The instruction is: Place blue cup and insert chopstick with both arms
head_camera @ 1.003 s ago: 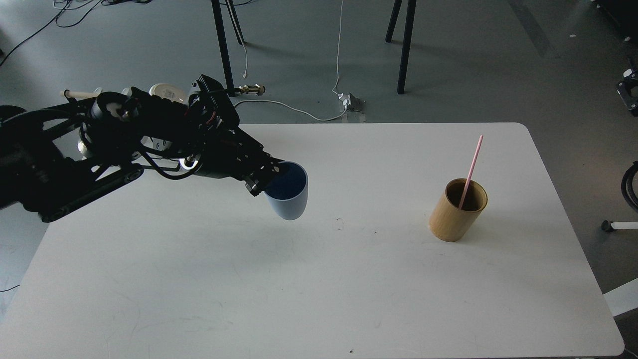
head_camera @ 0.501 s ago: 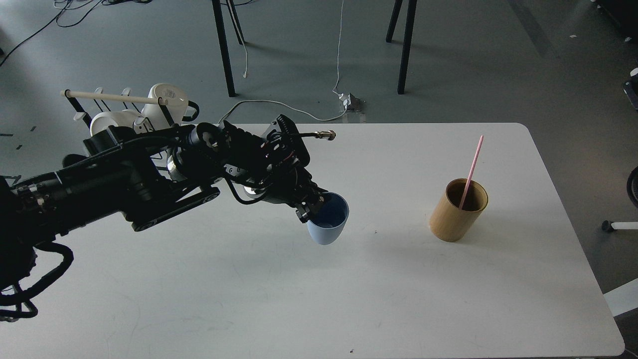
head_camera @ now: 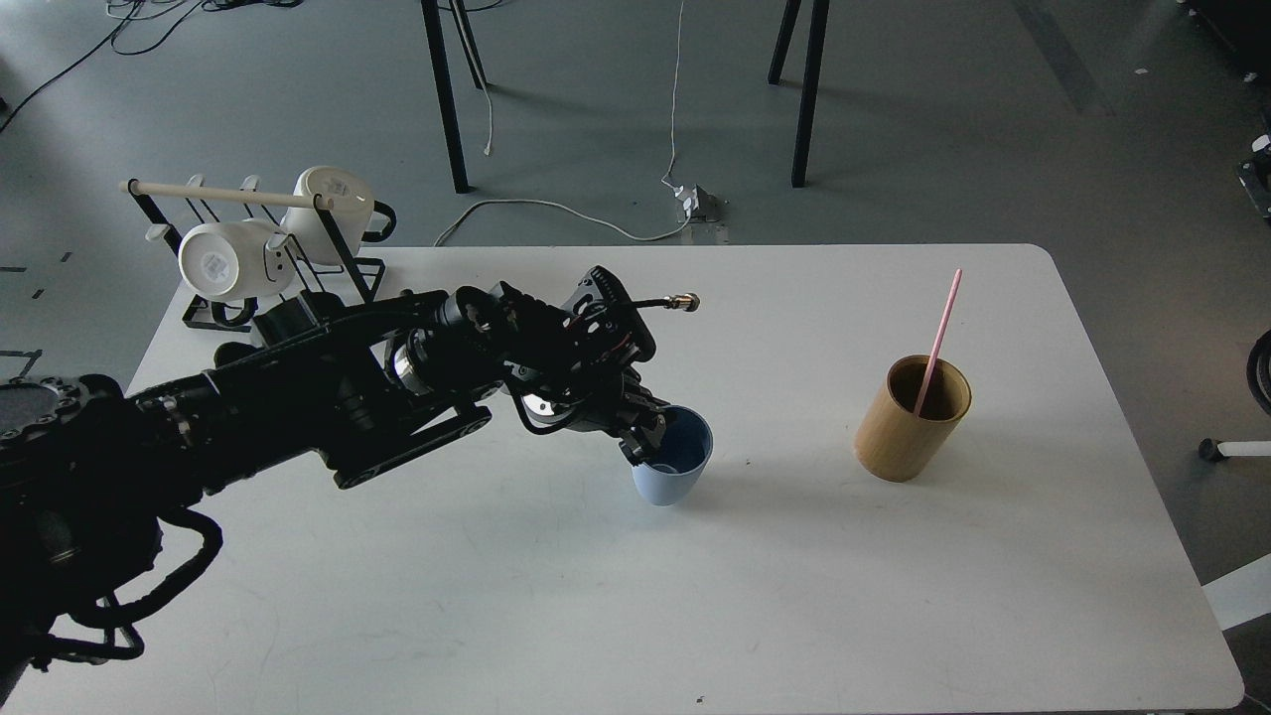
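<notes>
The pale-blue cup point(head_camera: 677, 465) stands upright near the middle of the white table point(head_camera: 635, 596), its base at or just above the surface. My left gripper point(head_camera: 647, 439) is shut on the cup's left rim, one finger inside and one outside. The pink chopstick point(head_camera: 937, 338) leans in the tan bamboo holder point(head_camera: 909, 422) at the right, sticking out above its rim. My right gripper is not in view.
A black wire rack point(head_camera: 258, 268) with a cream rod and two white mugs point(head_camera: 223, 260) stands at the table's back left corner. Chair legs and cables are on the floor beyond the table.
My left arm has carried the blue cup rightward and down, from upright in the air at the left to near the table's middle. The rack has come into full view.
</notes>
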`<state>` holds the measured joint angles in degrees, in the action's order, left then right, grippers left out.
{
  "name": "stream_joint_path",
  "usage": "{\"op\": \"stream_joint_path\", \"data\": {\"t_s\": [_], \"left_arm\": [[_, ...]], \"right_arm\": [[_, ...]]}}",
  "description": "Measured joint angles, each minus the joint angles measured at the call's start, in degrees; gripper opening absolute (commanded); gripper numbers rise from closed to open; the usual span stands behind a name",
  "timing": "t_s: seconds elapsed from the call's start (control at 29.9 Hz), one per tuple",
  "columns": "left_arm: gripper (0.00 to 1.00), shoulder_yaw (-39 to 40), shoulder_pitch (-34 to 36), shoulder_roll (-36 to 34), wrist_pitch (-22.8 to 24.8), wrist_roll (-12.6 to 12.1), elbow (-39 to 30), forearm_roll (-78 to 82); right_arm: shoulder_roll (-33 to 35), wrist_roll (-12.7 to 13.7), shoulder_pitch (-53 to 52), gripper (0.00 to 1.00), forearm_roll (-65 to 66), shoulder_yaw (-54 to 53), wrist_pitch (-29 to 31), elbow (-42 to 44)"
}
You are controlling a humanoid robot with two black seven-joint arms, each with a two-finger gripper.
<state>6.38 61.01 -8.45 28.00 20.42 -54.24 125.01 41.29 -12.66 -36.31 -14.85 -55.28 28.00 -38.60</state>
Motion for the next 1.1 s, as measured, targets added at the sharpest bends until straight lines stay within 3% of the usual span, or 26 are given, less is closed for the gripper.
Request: {"op": "stream_joint_path", "data": {"t_s": [0.2, 0.37, 0.6, 0.67, 0.74, 0.77, 0.8, 0.94, 1.1], "left_arm": [[0.13, 0.0, -0.1, -0.2, 0.0, 0.0, 0.0, 0.0], [0.25, 0.0, -0.2, -0.6, 0.0, 0.0, 0.0, 0.0], [0.35, 1.1, 0.1, -1.8, 0.0, 0.4, -0.9, 0.0], [0.48, 1.9, 0.3, -2.4, 0.0, 0.5, -1.1, -0.8], [0.8, 4.3, 0.5, -2.9, 0.0, 0.5, -1.5, -3.9], [0.92, 6.5, 0.6, -3.1, 0.0, 0.4, -1.6, -6.3], [0.96, 9.2, 0.6, -3.2, 0.0, 0.3, -1.6, -9.5], [0.99, 18.3, 0.0, -3.3, -1.0, 0.0, -0.9, -24.4], [0.99, 22.9, -0.1, -3.6, -2.3, 0.6, -0.5, -48.9]], "right_arm": [[0.0, 0.0, 0.0, 0.99, 0.0, 0.0, 0.0, 0.1], [-0.2, 0.0, 0.0, 0.99, 0.0, 0.0, 0.0, 0.1], [-0.6, 0.0, 0.0, 0.99, 0.0, 0.1, 0.0, 0.0], [-0.6, 0.0, 0.0, 0.99, 0.0, 0.2, 0.0, 0.0], [-0.5, 0.0, 0.0, 0.99, 0.0, 0.2, 0.0, 0.0], [-0.3, 0.0, 0.0, 0.99, 0.0, 0.2, 0.0, -0.1], [-0.1, 0.0, -0.2, 0.99, 0.0, 0.2, 0.0, -0.1], [0.8, 0.0, -0.8, 0.99, 0.4, 0.3, 0.0, -0.2], [4.3, 0.0, -1.4, 0.99, 3.9, 1.3, 0.0, -3.4]]}}
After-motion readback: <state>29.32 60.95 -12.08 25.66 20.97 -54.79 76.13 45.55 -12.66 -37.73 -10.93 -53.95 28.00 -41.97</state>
